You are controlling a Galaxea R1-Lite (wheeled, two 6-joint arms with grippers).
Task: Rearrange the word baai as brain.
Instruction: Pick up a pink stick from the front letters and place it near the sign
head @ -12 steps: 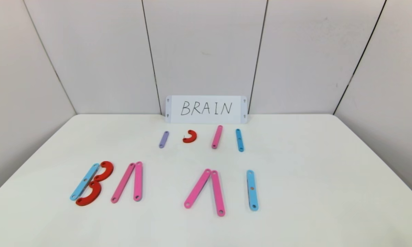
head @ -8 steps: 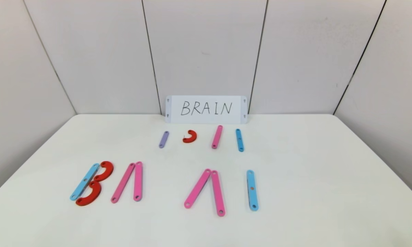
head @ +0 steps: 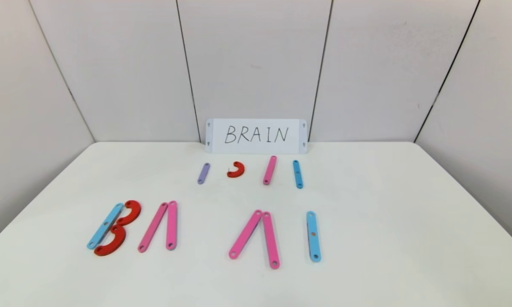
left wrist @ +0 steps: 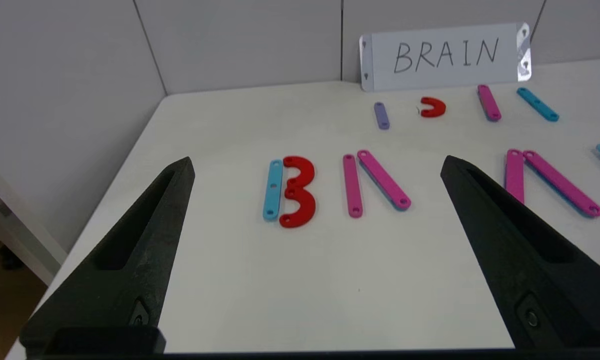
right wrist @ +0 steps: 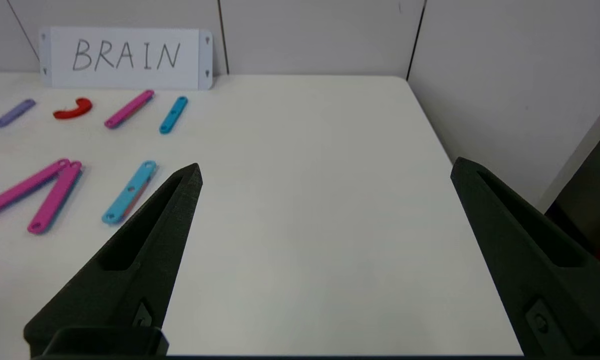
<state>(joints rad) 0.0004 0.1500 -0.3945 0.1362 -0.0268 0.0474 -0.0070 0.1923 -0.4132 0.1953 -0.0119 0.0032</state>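
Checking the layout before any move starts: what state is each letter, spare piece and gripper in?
B: complete, blue strip touching two red arcs.
First A: two pink strips meeting at top, no crossbar.
Second A: same, no crossbar.
I: single blue strip, flat.
Spare pieces: four, lying apart below the card.
Left gripper: open, empty.
Right gripper: open, empty.

A white card (head: 256,136) with BRAIN handwritten in black stands upright at the upper middle of the frame, along the far edge of the white table (head: 388,238), leaning against the wall panels (head: 256,64). It has small marks near its corners. The pale grey panels, split by dark vertical seams, close in the table at the back and both sides. The table fills the lower half.
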